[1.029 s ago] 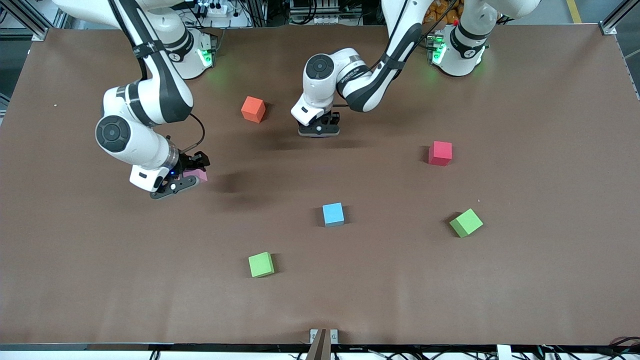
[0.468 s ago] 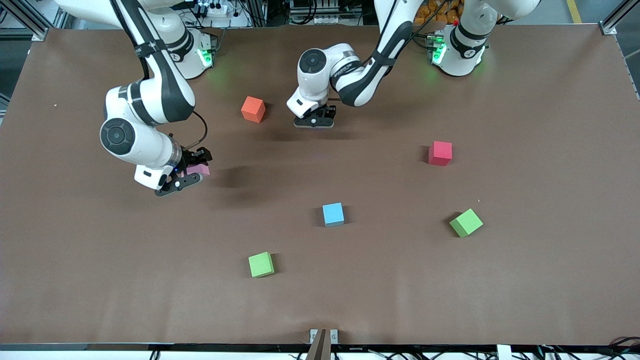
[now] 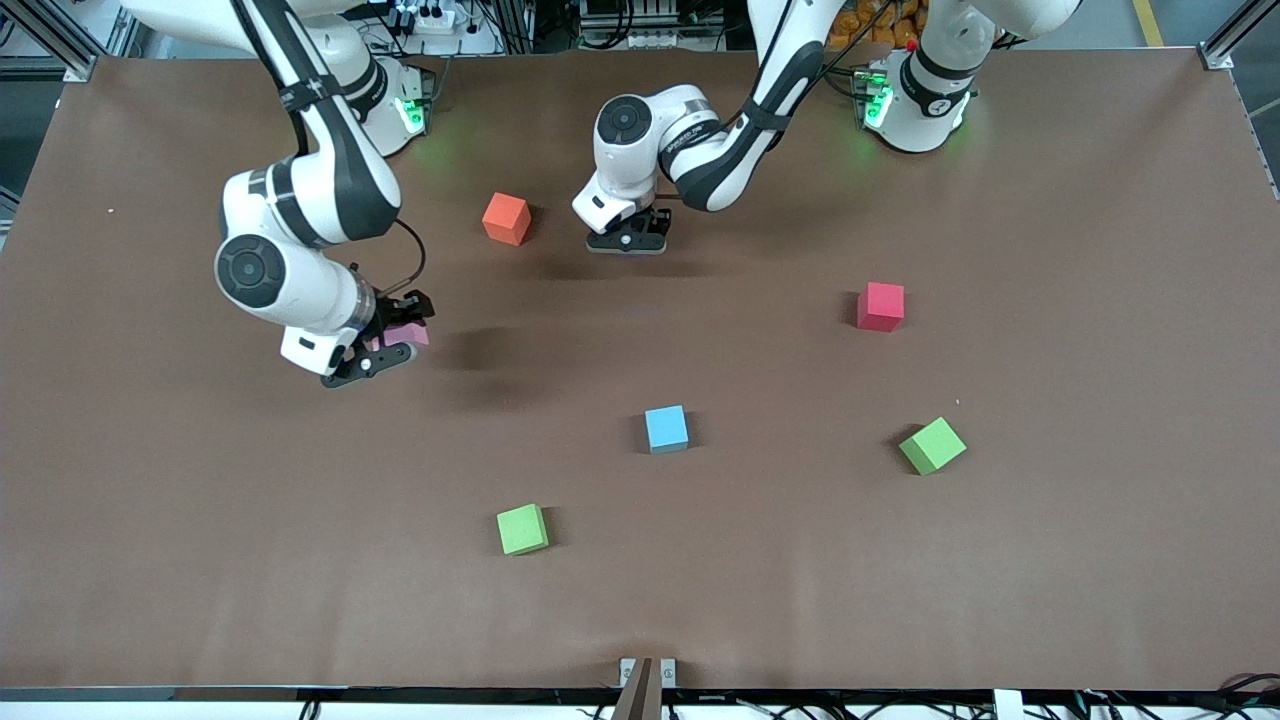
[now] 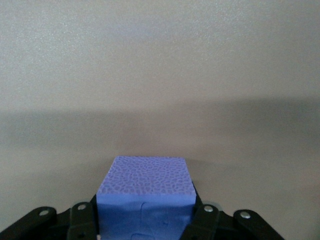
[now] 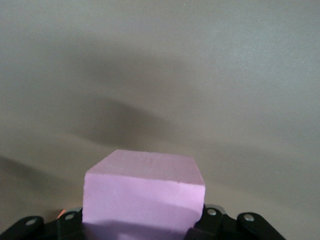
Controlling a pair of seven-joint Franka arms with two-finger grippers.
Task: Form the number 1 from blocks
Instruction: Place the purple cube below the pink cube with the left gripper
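over the bench's right-arm end, my right gripper clamps a pink block; near the base edge, left gripper clamps purple.

A robotics lab bench.
Two white arms are bolted along one edge of a brown tabletop, their bases lit green; aluminium frame posts stand at its corners, with a power strip and cables past that edge.

Both arms reach over the table, left gripper and right gripper clamped.
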